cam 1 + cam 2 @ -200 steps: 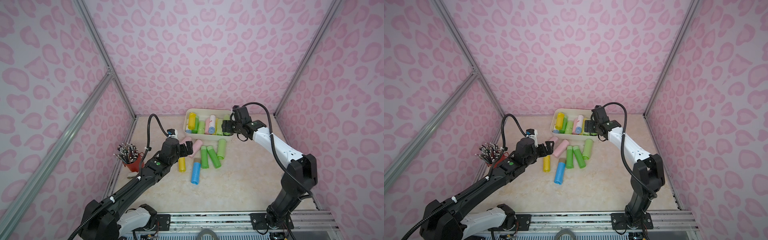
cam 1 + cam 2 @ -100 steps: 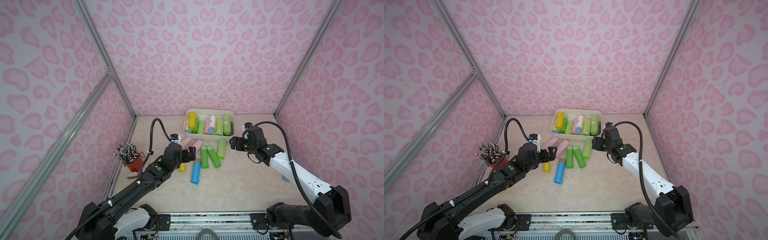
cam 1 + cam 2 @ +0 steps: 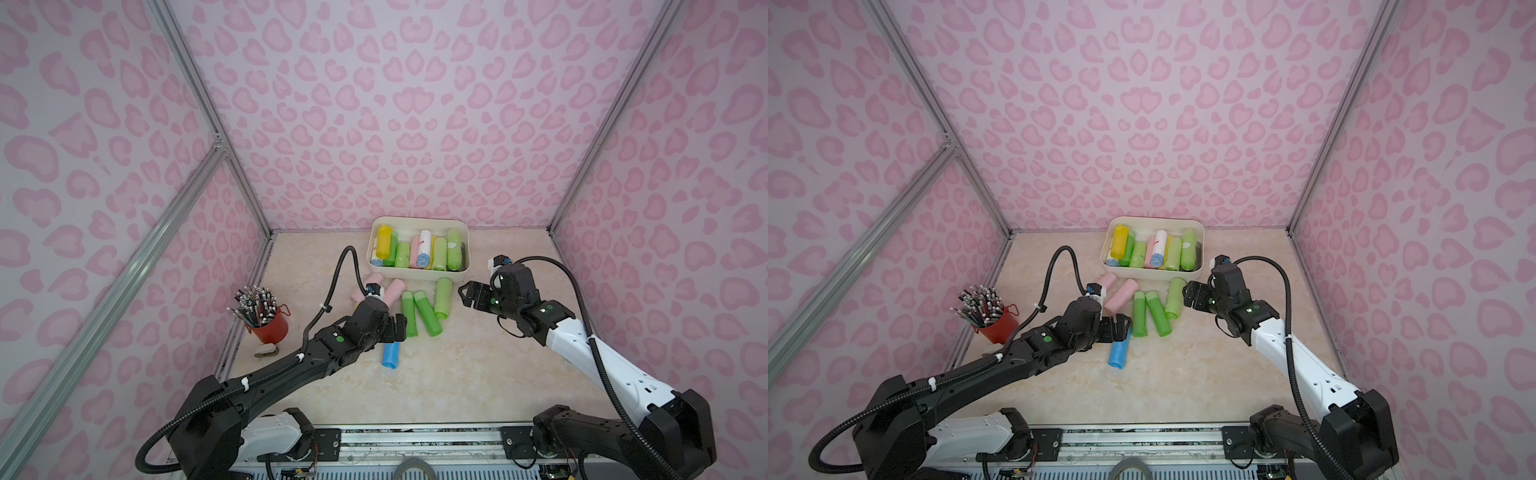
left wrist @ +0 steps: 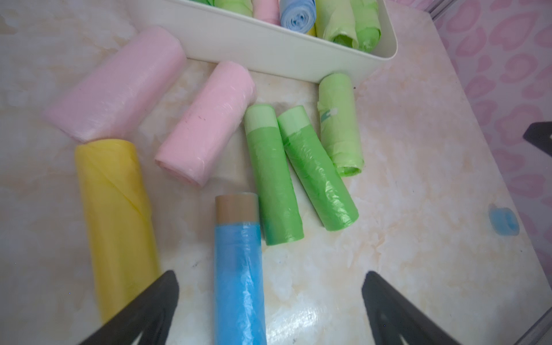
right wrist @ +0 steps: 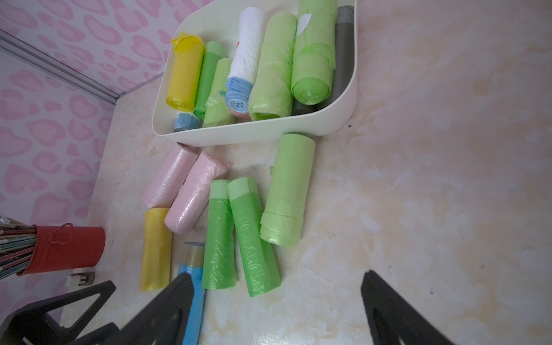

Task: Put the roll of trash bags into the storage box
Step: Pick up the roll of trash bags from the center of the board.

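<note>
The cream-white storage box [image 3: 417,274] [image 3: 1150,273] stands at the back, holding several rolls. In front of it lie loose rolls: two pink [image 4: 206,125], one yellow [image 4: 116,224], one blue [image 3: 390,355] [image 4: 239,268], two dark green [image 5: 254,239] and a light green one [image 3: 442,297]. My left gripper [image 3: 397,328] [image 4: 270,274] hangs open just over the blue roll, which lies between its fingers nearer one of them. My right gripper [image 3: 467,293] [image 5: 277,274] is open and holds nothing, to the right of the light green roll.
A red cup of pencils [image 3: 268,324] stands at the left wall with a small stapler [image 3: 266,352] in front of it. A little blue scrap [image 4: 504,221] lies on the table. Pink patterned walls close in three sides.
My right arm has pulled back from over the storage box to beside the loose rolls. My left gripper has moved forward from the pink rolls to over the blue roll.
</note>
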